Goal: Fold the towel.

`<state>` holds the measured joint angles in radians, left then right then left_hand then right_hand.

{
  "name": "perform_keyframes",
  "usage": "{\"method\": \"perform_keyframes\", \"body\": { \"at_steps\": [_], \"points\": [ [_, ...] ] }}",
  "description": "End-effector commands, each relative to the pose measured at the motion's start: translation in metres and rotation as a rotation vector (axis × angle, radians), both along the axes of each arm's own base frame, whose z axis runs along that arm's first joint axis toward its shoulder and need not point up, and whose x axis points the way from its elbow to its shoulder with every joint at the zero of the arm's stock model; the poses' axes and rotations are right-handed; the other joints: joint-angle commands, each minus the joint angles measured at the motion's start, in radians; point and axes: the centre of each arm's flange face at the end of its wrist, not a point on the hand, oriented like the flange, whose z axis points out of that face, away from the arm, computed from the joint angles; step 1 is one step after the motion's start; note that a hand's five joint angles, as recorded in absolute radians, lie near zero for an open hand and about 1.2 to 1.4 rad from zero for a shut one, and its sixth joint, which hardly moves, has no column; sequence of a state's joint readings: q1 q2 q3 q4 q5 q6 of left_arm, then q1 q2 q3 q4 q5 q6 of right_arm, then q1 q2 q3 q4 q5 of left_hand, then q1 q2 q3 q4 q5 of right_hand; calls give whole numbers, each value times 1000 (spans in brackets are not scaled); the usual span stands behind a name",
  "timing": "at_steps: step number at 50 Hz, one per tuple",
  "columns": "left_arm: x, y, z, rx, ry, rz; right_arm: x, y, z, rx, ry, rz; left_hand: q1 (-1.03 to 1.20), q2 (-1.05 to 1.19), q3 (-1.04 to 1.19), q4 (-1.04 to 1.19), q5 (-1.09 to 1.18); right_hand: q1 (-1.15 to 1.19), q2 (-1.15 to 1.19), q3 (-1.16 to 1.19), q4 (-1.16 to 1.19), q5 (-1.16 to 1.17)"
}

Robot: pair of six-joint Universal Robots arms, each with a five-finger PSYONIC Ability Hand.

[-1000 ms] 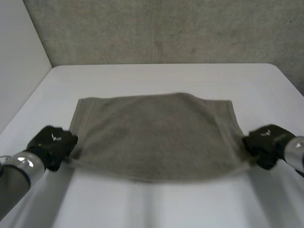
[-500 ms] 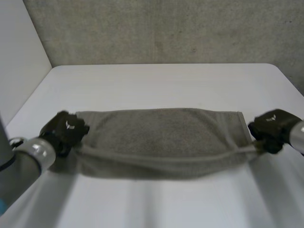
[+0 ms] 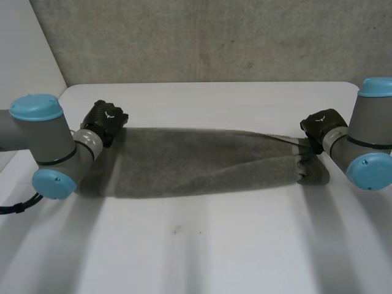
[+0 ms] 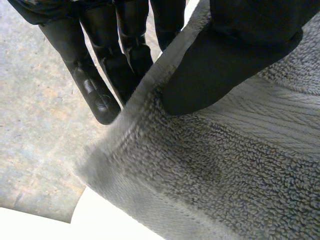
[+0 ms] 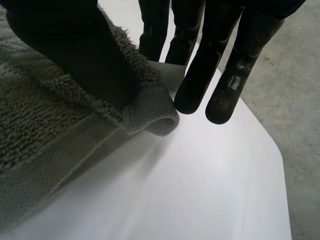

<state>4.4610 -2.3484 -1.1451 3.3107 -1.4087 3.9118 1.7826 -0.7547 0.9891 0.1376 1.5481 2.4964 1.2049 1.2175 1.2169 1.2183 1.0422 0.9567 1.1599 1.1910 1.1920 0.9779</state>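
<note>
**Holdings**
- Towel [image 3: 202, 162], one. Grey terry, drawn into a long band running left to right across the middle of the table [image 3: 202, 251], one. I cannot tell whether it lies flat or hangs just above.
- My hands, two.
  - Left hand [image 3: 105, 119] is at the towel's left end, with the thumb [image 4: 225, 55] clamped on the hem against the fingers [image 4: 95, 85] beneath.
  - Right hand [image 3: 320, 127] is at the right end, pinching a curled corner under the thumb [image 5: 75, 55].

**Hazards, as I judge them**
- My right pinch catches little cloth, so pulling the ends apart could slip the corner free.
- The right end looks bunched, and laying it down like that would leave a crooked fold.
- Letting go on one side first would skew the edges.
</note>
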Motion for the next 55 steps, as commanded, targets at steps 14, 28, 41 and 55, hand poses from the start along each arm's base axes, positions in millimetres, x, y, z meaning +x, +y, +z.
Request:
{"method": "perform_keyframes", "body": {
  "at_steps": [14, 28, 41, 55],
  "points": [
    [-4, 18, 73, -73, 108, -11, 4, 25, 64, -114, -47, 60, 191, 179, 179, 178, 180, 440, 236, 205, 204, 244],
    [47, 128, 48, 397, -84, 30, -24, 133, 33, 381, 233, 177, 191, 179, 179, 178, 180, 440, 236, 205, 204, 244],
    [60, 140, 34, 415, -300, -52, -27, 137, 43, 322, 338, 240, 191, 179, 179, 178, 180, 440, 236, 205, 204, 244],
    [7, -4, 148, -219, 111, 64, 16, 8, 145, -385, -23, 55, 191, 179, 179, 178, 180, 440, 236, 205, 204, 244]
  ]
}}
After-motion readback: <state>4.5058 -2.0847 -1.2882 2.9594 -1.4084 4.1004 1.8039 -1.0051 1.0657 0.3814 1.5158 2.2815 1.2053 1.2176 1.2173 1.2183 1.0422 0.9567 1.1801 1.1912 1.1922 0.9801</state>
